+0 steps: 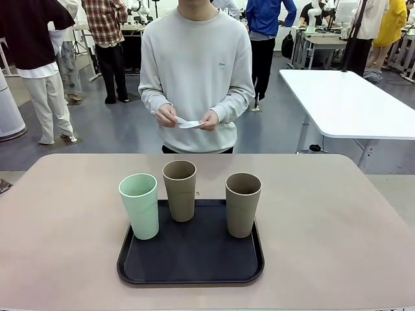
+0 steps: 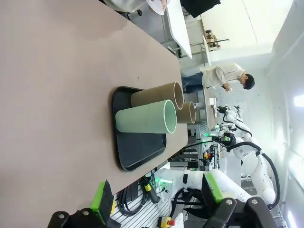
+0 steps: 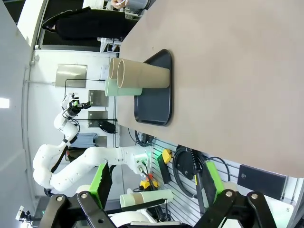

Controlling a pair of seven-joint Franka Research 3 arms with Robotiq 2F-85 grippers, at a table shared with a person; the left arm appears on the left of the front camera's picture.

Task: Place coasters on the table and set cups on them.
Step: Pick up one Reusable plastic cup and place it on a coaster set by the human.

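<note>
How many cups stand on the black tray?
3, all upright on the black tray: mint green cup at its left, rear brown cup in the middle, right brown cup near its right edge. None seems hidden.

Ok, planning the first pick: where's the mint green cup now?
Front view: the mint green cup stands upright on the left edge of the black tray, just left of a tan cup.

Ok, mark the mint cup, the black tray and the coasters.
mint cup (image 1: pixel 140 207), front view, middle of its side wall.
black tray (image 1: pixel 194 256), front view, bare floor.
coasters (image 1: pixel 190 123), front view, exposed white edge.
</note>
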